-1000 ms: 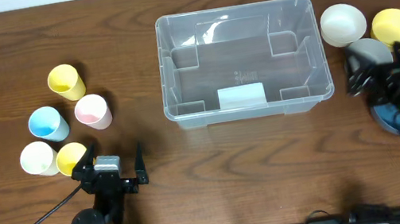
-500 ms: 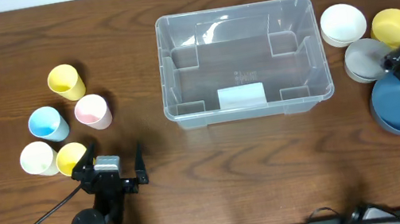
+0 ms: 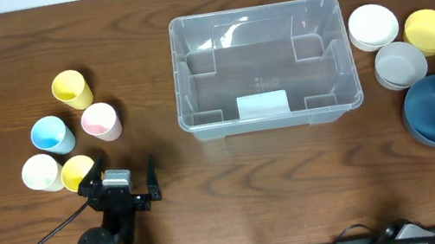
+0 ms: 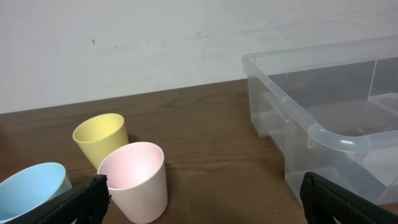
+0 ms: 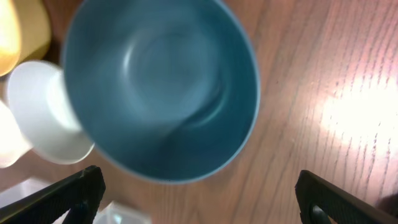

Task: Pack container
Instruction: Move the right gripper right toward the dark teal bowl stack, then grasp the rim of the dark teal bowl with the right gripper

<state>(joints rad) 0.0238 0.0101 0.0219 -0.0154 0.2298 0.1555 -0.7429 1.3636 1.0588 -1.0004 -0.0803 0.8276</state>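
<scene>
- The container (image 3: 271,112) sits mid-table, open side up, with nothing inside that I can see. From above, its long axis runs 9 o'clock to 3 o'clock, and the white label is on the near wall.
- The left gripper (image 3: 122,179) is raised at the near edge with its jaws spread wide and holding nothing. The container lies at about 2 o'clock from it, near but well clear of touching.
- Through the left wrist camera, the bin's rounded corner fills the right side. A pink cup (image 4: 134,179) stands just beside the left finger, and a yellow cup (image 4: 101,138) is right behind it.
- The right gripper (image 5: 198,196) hovers at the far right edge of the table, with its jaws also wide apart and gripping nothing. The blue bowl (image 5: 161,87) sits just ahead of its fingertips, mouth up.
- From the right gripper the container lies at about 10 o'clock, with the blue bowl and a grey bowl (image 3: 400,64) in between.
- I'd say the left gripper is the nearer to the bin, though each arm has its own pile close by. Whichever one loads first has to lift its piece over the rim, since the walls stand taller than the cups.
</scene>
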